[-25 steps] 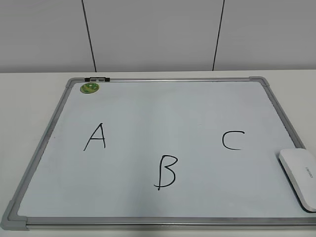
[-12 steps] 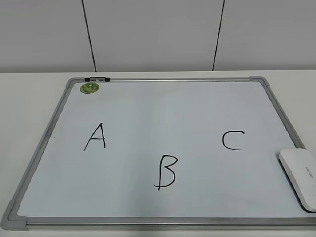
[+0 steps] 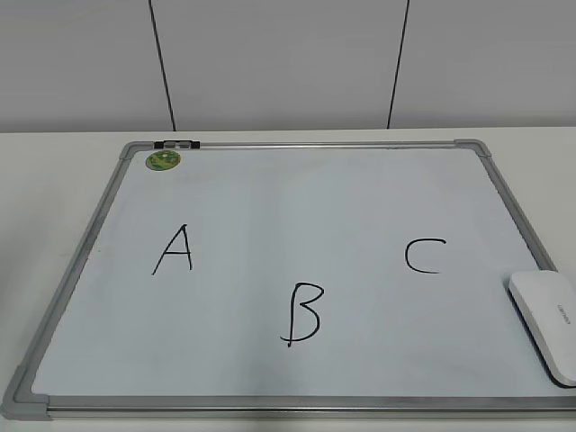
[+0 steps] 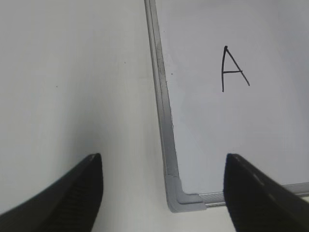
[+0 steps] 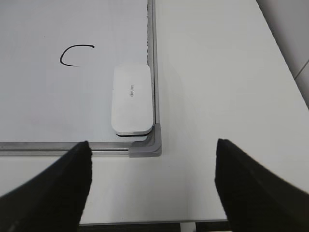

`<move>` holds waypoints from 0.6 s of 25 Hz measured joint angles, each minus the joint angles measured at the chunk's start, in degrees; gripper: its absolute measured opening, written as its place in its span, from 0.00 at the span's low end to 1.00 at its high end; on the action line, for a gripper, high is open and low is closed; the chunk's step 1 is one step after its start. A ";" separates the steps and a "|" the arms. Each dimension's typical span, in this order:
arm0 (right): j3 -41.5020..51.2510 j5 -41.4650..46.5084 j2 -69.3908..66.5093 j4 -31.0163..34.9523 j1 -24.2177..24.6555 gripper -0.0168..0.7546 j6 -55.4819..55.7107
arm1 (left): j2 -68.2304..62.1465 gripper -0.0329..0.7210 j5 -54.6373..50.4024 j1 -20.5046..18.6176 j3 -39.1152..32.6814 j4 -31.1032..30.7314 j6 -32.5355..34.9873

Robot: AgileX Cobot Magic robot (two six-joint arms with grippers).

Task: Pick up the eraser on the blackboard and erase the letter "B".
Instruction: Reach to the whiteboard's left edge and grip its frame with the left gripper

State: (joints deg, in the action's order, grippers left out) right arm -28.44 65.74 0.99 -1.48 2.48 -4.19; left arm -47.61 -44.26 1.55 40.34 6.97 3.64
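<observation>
The blackboard (image 3: pixel 297 207) is a white board with a grey frame, lying flat on the table. The black letter "B" (image 3: pixel 302 314) is drawn near its front middle. The white eraser (image 3: pixel 547 324) lies on the board's front right corner; it also shows in the right wrist view (image 5: pixel 131 99). My right gripper (image 5: pixel 152 166) is open and empty, above the table just in front of that corner. My left gripper (image 4: pixel 163 166) is open and empty above the board's front left corner (image 4: pixel 181 198). Neither gripper shows in the exterior view.
A black "A" (image 3: pixel 174 250) and a black "C" (image 3: pixel 424 256) are drawn left and right of the "B". A round green sticker (image 3: pixel 164 160) sits at the board's far left corner. The table's front edge (image 5: pixel 145 223) lies close below the right gripper.
</observation>
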 joint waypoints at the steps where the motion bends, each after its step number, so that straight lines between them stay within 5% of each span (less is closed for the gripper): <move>1: 0.00 0.00 0.00 0.00 0.00 0.79 0.00 | -3.50 0.82 0.33 0.00 2.09 0.00 0.00; 7: 0.00 0.00 0.00 0.00 0.00 0.79 0.00 | -28.66 0.82 -0.71 0.00 16.23 0.12 0.00; 15: 0.00 0.00 0.00 0.00 0.00 0.79 0.00 | -59.64 0.75 -15.55 0.00 40.63 0.35 0.00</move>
State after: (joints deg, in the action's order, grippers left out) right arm -28.44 65.74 0.99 -1.48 2.48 -4.19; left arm -107.25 -59.81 1.55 80.97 7.32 3.64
